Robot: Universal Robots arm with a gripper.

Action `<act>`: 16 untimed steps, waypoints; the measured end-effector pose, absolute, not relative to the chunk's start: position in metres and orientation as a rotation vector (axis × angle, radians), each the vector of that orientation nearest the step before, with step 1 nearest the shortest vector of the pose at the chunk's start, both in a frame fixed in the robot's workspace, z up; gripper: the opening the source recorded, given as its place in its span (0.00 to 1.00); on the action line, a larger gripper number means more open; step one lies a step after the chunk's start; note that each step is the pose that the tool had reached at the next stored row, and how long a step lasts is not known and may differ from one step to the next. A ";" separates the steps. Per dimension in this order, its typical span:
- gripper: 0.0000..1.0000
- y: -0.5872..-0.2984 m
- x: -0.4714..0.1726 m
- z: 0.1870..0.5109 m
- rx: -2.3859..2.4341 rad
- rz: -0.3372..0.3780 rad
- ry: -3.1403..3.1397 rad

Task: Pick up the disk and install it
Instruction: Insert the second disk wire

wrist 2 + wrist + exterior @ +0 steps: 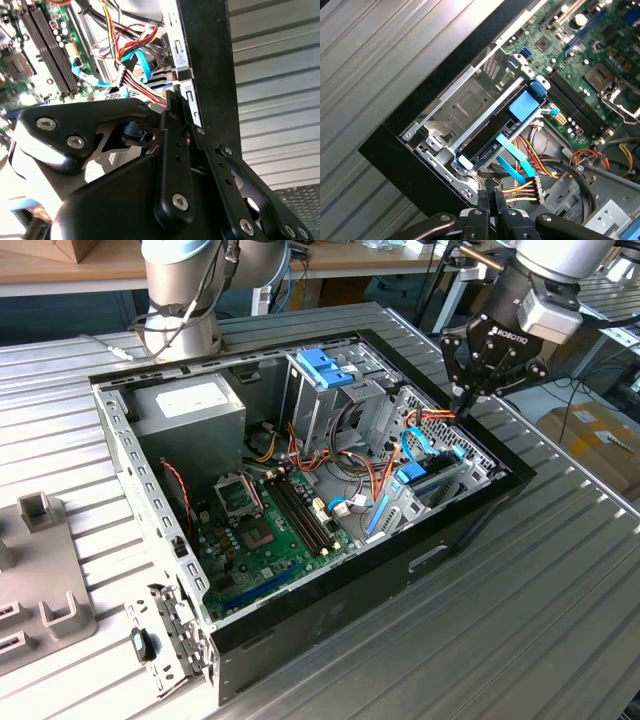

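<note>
- One gripper (462, 405) hangs over the case (470, 520) at its wall on the exterior view's right, tips pointing down toward the drive bay (465, 100), probably because that is where the disk belongs.
- Its fingers (484, 202) look pressed together in both wrist views, with the coloured wires of a plug between them.
- Inside that bay lies the disk (502, 127), a dark slab with a pale-blue label and a blue tab at each end. It runs lengthwise between the metal rails, which suggests it is seated rather than waiting to be picked up.
- In the exterior view the disk (425, 478) sits low at the case's right side, just beside the black wall and below the gripper.
- A flat blue cable (512, 162) lies loose just beside the disk's near end, close under the fingertips, which hold the plug by its coloured wires. Whether either is plugged in I cannot tell.
</note>
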State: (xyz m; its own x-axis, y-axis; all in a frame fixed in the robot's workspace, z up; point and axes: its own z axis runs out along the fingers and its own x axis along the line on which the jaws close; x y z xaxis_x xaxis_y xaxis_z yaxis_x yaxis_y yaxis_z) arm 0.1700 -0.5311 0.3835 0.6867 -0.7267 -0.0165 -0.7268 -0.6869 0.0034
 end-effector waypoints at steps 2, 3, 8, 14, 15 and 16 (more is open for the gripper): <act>0.16 -0.531 0.170 0.383 -2.860 0.026 1.291; 0.16 -0.531 0.170 0.383 -2.844 0.026 1.325; 0.16 -0.531 0.170 0.382 -2.768 0.025 1.476; 0.16 -0.531 0.170 0.382 -2.751 0.025 1.507; 0.16 -0.531 0.170 0.382 -2.751 0.025 1.507; 0.16 -0.531 0.170 0.382 -2.751 0.025 1.507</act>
State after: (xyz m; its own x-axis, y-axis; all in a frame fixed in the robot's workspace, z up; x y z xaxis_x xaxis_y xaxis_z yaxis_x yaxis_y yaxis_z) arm 0.1700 -0.5311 0.3819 0.5380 -0.8428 -0.0166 -0.8429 -0.5381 0.0034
